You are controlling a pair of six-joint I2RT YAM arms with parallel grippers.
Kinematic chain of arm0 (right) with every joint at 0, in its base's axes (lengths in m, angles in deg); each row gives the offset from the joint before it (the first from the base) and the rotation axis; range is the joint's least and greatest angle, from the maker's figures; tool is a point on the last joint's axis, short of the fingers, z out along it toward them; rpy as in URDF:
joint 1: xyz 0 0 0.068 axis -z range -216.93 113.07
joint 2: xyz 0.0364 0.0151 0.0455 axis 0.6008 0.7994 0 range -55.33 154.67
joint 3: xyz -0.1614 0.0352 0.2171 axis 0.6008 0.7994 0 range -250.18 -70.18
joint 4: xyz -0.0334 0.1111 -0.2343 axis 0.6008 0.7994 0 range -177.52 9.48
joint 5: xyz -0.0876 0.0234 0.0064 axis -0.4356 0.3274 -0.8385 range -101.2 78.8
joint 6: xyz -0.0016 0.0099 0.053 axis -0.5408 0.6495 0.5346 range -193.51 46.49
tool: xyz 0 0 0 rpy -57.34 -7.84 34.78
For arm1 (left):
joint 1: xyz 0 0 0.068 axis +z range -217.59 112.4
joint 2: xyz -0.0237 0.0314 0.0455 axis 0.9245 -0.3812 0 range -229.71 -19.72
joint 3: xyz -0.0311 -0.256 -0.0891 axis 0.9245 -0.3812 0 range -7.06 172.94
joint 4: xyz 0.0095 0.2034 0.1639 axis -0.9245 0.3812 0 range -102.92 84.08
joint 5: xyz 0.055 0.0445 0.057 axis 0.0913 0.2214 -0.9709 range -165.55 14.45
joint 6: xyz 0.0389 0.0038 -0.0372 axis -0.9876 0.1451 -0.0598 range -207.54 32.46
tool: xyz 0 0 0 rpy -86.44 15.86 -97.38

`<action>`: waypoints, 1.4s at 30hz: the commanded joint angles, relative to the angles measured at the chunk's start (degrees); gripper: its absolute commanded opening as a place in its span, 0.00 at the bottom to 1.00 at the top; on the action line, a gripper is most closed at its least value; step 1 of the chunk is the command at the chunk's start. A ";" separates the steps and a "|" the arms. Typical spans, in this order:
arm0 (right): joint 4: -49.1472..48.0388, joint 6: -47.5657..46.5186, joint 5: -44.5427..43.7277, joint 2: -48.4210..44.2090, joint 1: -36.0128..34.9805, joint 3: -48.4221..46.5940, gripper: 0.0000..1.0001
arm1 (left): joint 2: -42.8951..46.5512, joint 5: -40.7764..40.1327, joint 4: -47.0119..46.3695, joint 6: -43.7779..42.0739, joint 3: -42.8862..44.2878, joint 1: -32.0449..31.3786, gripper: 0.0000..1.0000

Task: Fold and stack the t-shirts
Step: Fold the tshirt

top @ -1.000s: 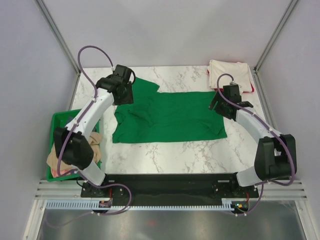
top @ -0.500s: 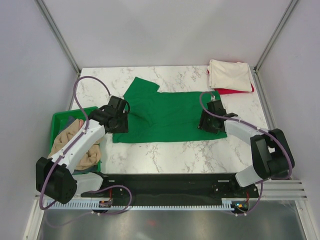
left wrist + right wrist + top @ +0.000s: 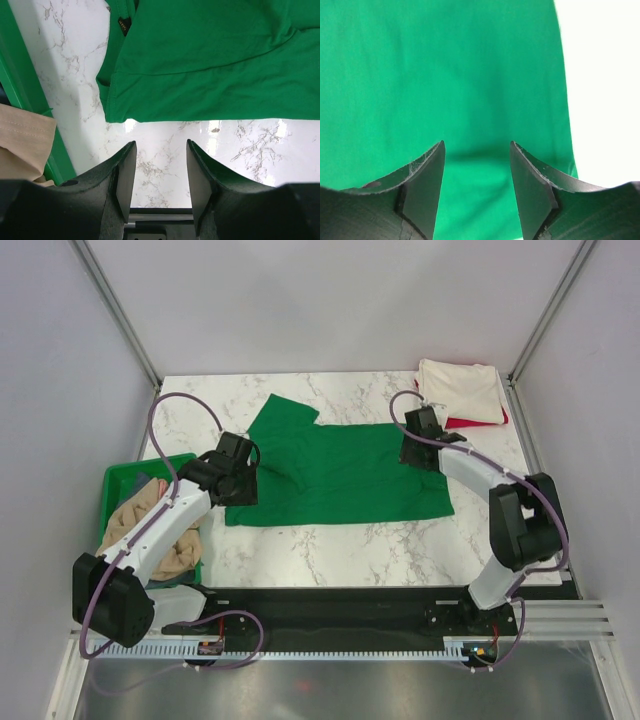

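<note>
The bright green t-shirt [image 3: 335,470] lies spread flat in the middle of the marble table, one sleeve toward the back left. My left gripper [image 3: 236,483] is open and empty at the shirt's near left corner; the left wrist view shows that corner [image 3: 210,75] just beyond the fingers, over bare marble. My right gripper [image 3: 417,446] is open and empty over the shirt's far right edge [image 3: 470,90]. The cream-white t-shirt [image 3: 460,390] lies folded on the red t-shirt [image 3: 475,423] at the back right. The tan t-shirt [image 3: 150,525] is crumpled in the bin.
A rigid green plastic bin [image 3: 115,485] stands at the table's left edge, next to my left arm; its rim [image 3: 22,90] shows in the left wrist view. Metal frame posts rise at the back corners. Bare marble [image 3: 330,555] lies in front of the green shirt.
My left gripper came from the shirt's far left sleeve down to its near left corner. My right gripper dipped toward the near right, then moved back to the far right edge. The sleeve lies as before.
</note>
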 commanded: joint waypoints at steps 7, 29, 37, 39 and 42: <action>-0.51 -3.25 -3.07 2.28 3.23 -7.13 0.68 | 0.29 -1.87 -1.80 -1.55 -0.30 -0.11 0.52; -9.39 4.84 18.11 -23.16 6.75 23.83 0.11 | 1.44 -2.14 -1.72 -0.05 -0.21 -0.02 0.52; -9.83 2.91 10.47 -13.23 8.50 19.00 0.13 | 1.00 -2.31 -1.72 -0.14 -0.30 -0.02 0.52; -11.06 2.91 10.28 -7.61 10.34 16.19 0.13 | 0.91 -2.40 -1.72 -0.14 -0.39 -0.02 0.52; -11.77 2.29 11.78 -2.15 14.56 10.48 0.12 | 0.73 -3.01 -1.72 -0.05 -0.57 -0.02 0.52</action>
